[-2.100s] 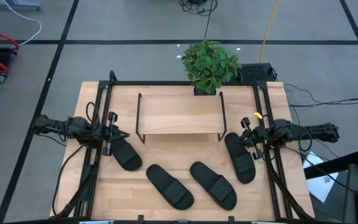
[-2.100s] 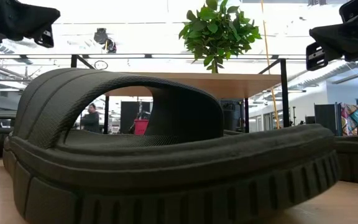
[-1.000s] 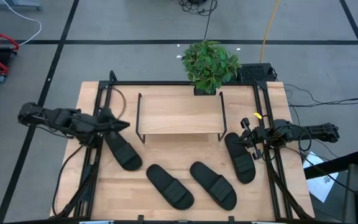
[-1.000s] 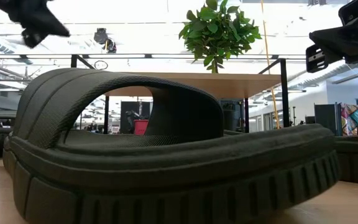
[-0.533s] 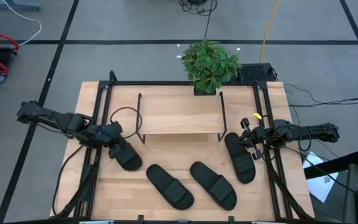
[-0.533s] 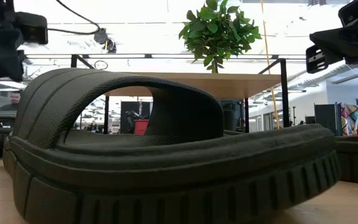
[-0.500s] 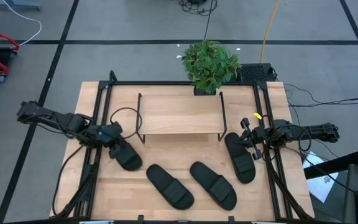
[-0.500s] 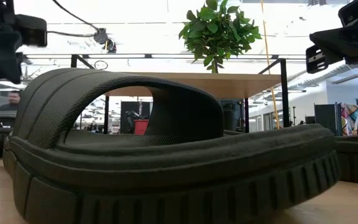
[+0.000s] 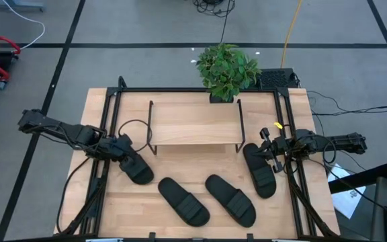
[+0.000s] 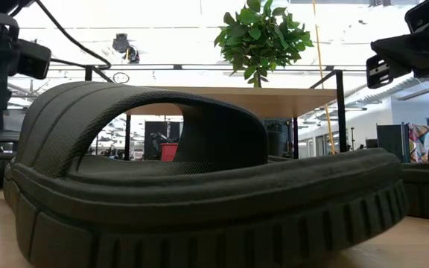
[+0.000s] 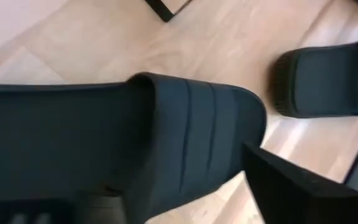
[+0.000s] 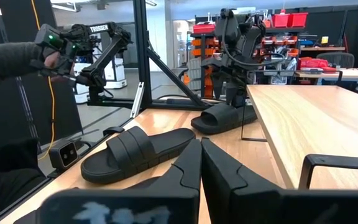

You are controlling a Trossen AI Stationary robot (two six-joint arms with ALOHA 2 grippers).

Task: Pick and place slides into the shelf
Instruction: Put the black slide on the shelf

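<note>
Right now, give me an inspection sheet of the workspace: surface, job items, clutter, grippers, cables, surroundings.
Surface: light wooden table inside a black frame.
Job's things: four black slides on the table: left slide, two middle slides, right slide. Shelf top holds no slide.
Clutter: potted plant at the far edge behind the shelf.
Grippers: left gripper low over the left slide's strap, jaws open, one finger beside the strap; nothing lifted. Right gripper shut, empty, above the right slide.
Cables: black cable loop by the left arm; yellow cord on the floor.
Surroundings: a person's sleeve and hand in the right wrist view; workshop racks behind.
</note>
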